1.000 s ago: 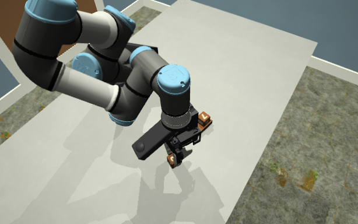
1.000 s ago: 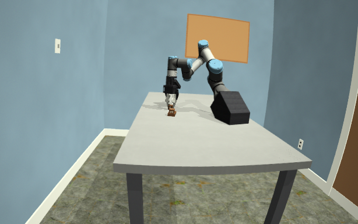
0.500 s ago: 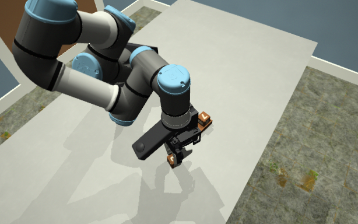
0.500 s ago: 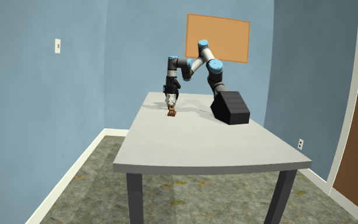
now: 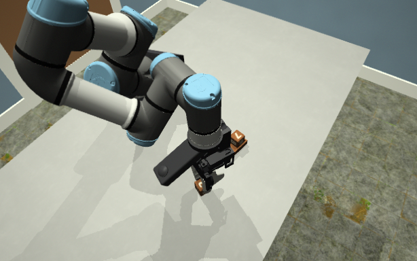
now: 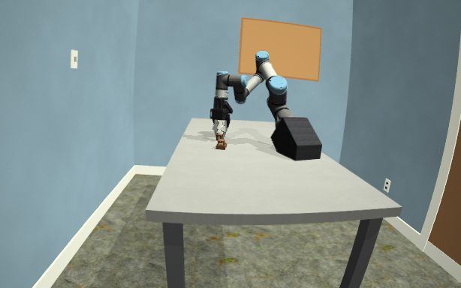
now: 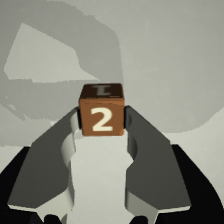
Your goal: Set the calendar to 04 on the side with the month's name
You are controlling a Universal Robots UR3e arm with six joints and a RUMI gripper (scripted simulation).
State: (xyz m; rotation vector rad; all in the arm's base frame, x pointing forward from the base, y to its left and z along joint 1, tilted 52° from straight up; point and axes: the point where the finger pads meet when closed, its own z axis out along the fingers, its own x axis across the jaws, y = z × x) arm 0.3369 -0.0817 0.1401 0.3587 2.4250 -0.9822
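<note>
Gripping a brown cube marked with a pale 2, your gripper points down over the gray table, its jaws closed against two opposite sides of the block. In the wrist view you see the 2 upright on the lit face, with a darker face above it bearing a shadowed character. Near the held cube, and outside the tray, you find the second cube, which sits in the small brown tray and shows a pale mark on top that you cannot read with certainty. Beyond them, your arm bends back across the table to a black base block, well apart from both cubes. Behind the table in the exterior view, an orange board hangs on the blue wall, and you have a white switch plate on the wall at the picture's left.
</note>
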